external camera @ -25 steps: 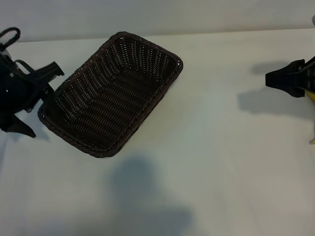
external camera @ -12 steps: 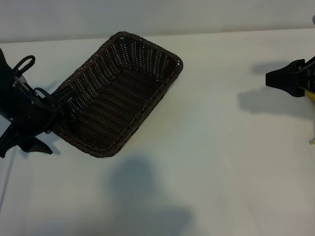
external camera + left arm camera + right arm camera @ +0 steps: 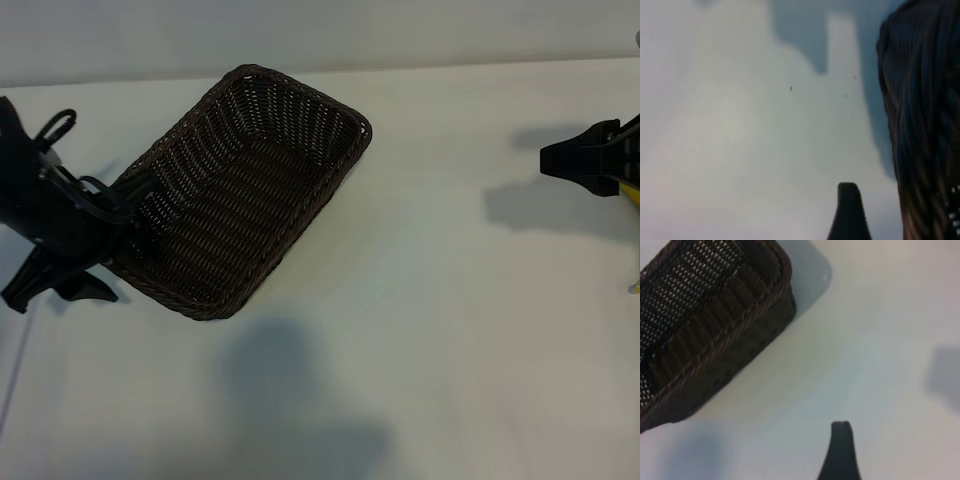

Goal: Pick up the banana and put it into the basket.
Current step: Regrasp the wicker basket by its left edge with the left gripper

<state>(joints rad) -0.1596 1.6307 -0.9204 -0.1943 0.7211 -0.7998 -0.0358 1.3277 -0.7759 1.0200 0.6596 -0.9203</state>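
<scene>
The dark brown woven basket (image 3: 362,125) lies empty and slanted on the white table, left of centre. My left gripper (image 3: 58,295) is at the basket's near-left corner, open, with nothing between its fingers. The left wrist view shows one finger (image 3: 848,212) over bare table beside the basket's wall (image 3: 925,125). My right gripper (image 3: 572,160) hangs open and empty at the far right edge, well away from the basket (image 3: 705,330); one of its fingers (image 3: 840,452) shows over bare table. A thin yellow sliver (image 3: 633,195) sits at the right edge under that gripper; I cannot tell whether it is the banana.
The left arm's body (image 3: 45,215) overlaps the basket's left rim. White tabletop (image 3: 450,330) stretches between the basket and the right arm, with soft shadows on it. The table's far edge meets a pale wall (image 3: 400,30).
The left arm has swung toward the front of the table and closer to the basket's left corner, now overlapping its rim. The basket and the right arm have not moved.
</scene>
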